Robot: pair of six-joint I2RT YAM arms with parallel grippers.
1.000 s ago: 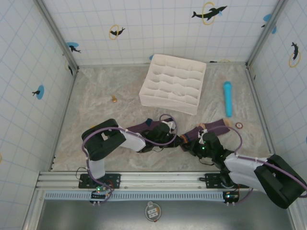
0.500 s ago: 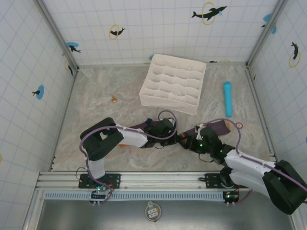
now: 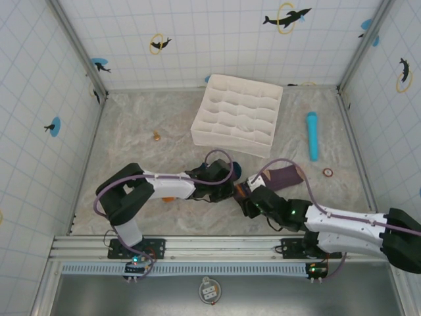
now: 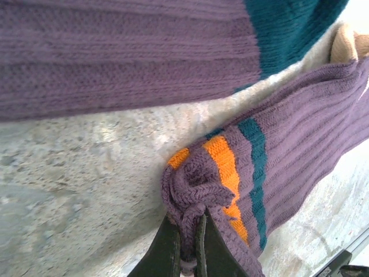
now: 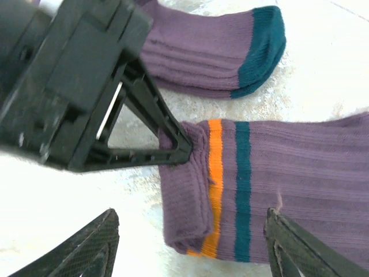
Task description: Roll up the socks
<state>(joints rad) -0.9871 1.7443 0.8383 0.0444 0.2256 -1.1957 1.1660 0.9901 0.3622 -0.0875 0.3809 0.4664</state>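
Starting roll — left gripper (image 4: pixel 188 225) pinching striped sock cuff (image 4: pixel 199 179) | right gripper (image 5: pixel 190 248) spread, straddling it | next: right closes on cuff, both turn it over

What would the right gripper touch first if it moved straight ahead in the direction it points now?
Most likely the striped cuff of the sock, lying between the fingers of the open right gripper. The left gripper, shut on that cuff, sits just beyond; depth is unclear.

Marbled table (image 3: pixel 141 115): socks (image 3: pixel 287 176), organizer (image 3: pixel 238 115), blue cylinder (image 3: pixel 312 135).
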